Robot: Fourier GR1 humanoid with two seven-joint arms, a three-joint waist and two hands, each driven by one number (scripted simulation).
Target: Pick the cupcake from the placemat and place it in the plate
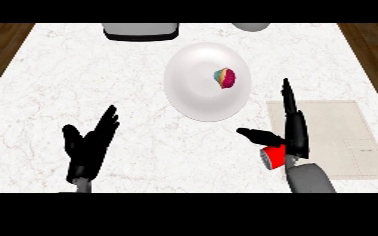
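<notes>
Cupcake: lies inside the white plate, right of the plate's middle, tipped on its side; its colours read as pink, blue and yellow, and nothing touches it.
Plate: sits mid-counter, left of the placemat and apart from both hands.
Placemat: pale cloth at the right of the counter, with no cupcake on it; its left edge is partly covered by the right hand and forearm.
Right hand: fingers straight and pointing up the view, thumb spread out to the left; it is wide open and holds nothing, standing just right of the plate's lower rim.
Red cup: a small red thing just below the right thumb and against the wrist; whether it touches the hand cannot be told.
Left hand: open, fingers up, resting at the lower left, well apart from the plate, holding nothing.
Step in hand: judged from how things lie, the placing looks done, the cupcake being in the plate and the right hand open beside it.
Next move: probably only drawing the right hand clear, minding the red cup at its wrist and the plate's rim.
Hard to make out: the cupcake's wrapper and top cannot be told apart.
Cut off: a dark-edged grey object and a grey rounded one at the counter's far edge cannot be identified.
</notes>
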